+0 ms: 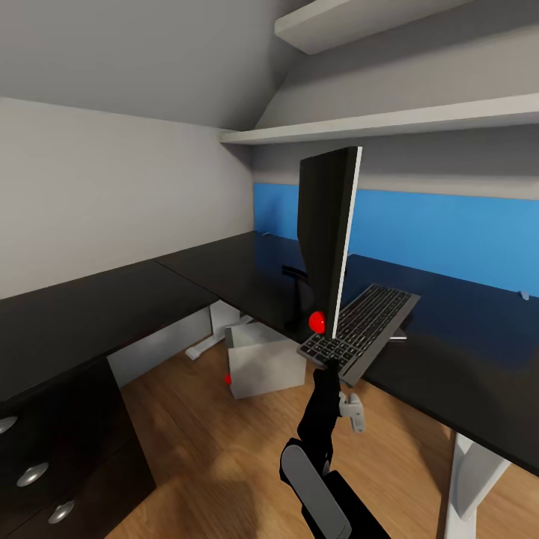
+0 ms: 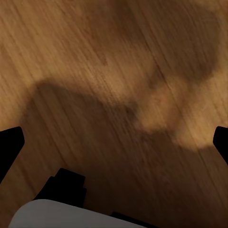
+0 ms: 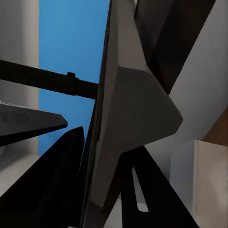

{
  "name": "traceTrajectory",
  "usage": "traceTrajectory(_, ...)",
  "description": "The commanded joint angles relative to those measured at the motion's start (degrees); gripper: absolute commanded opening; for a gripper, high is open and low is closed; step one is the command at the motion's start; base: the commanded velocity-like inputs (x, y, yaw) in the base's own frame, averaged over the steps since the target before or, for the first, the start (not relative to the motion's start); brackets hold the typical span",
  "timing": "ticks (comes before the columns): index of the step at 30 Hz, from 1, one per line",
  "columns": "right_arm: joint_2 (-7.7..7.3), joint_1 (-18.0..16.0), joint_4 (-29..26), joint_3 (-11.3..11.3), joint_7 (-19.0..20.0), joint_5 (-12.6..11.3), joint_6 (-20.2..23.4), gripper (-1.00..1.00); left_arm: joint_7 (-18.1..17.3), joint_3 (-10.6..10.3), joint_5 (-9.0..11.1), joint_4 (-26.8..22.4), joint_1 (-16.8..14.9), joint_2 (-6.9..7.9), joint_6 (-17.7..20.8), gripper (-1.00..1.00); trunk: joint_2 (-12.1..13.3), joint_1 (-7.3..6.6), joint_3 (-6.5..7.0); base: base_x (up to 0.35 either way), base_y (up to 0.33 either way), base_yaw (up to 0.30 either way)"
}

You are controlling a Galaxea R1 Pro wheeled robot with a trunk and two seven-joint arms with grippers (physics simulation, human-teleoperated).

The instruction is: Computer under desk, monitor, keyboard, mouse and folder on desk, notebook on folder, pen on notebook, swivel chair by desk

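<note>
Head view: the right arm reaches up from below centre to the near end of the keyboard; the monitor (image 1: 328,239) is seen almost edge-on, upright, black face to the left, pale back to the right, red dot at its lower corner. Right hand (image 1: 327,364) sits at the keyboard's near end, just below the monitor's bottom edge; the keyboard lies tilted on the black surface (image 1: 457,359), its near end overhanging the edge. Computer (image 1: 263,361) stands on the wood floor (image 1: 209,457) under the surface. Right wrist view: both dark fingers (image 3: 156,194) flank the keyboard, clamped on it. Left wrist view: left hand (image 2: 114,142) spread wide over bare floor, holding nothing.
</note>
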Motion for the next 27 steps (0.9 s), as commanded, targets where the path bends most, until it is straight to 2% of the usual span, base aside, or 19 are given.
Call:
traceTrajectory(1, 0.00, 0.0, 0.0, 0.0, -0.6, -1.0, -0.5, -1.00, 0.4, 0.0, 0.6, -0.1, 0.0, -0.03, 0.2, 1.00, 0.0, 0.00, -0.05, 0.000, 0.000, 0.000)
traceTrajectory(27, 0.00, 0.0, 0.0, -0.1, -0.6, -1.0, -0.5, -1.00, 0.4, 0.0, 0.6, -0.1, 0.0, -0.03, 0.2, 1.00, 0.8, -0.44, 0.31, 0.000, 0.000, 0.000)
